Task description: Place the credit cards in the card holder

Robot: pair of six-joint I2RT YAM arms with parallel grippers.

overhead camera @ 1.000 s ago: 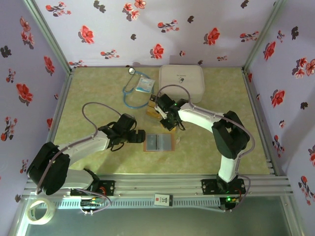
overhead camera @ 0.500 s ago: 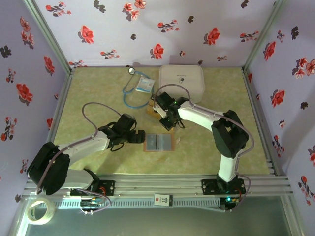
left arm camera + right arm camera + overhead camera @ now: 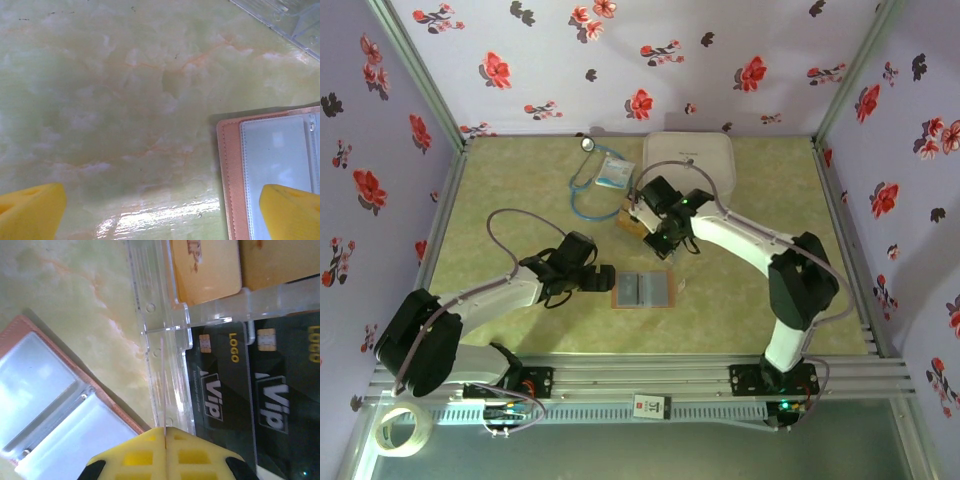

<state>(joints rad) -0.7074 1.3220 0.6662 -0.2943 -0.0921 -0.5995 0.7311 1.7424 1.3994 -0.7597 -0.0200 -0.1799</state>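
Observation:
The card holder [image 3: 642, 290] lies open on the table, pinkish-brown with greyish clear pockets [image 3: 272, 155] [image 3: 47, 385]. My right gripper [image 3: 657, 238] [image 3: 165, 436] is shut on one credit card, seen edge-on as a thin pale line [image 3: 163, 385] between the yellow pads. Below it, a clear tray [image 3: 161, 315] holds two black credit cards [image 3: 220, 377] [image 3: 285, 385] and gold ones [image 3: 205, 270]. My left gripper [image 3: 604, 278] [image 3: 160, 215] stands open at the holder's left edge, with its right fingertip [image 3: 292, 210] over the pocket and nothing between the fingers.
A large white rounded case [image 3: 688, 165] sits at the back. A blue stethoscope [image 3: 586, 188] and a white-blue packet [image 3: 613, 173] lie to its left. A tape roll [image 3: 400, 428] rests outside the frame at bottom left. Floral walls enclose the table.
My right gripper has shut on a card and shifted slightly back over the tray, with its elbow swinging right. The left arm has not moved.

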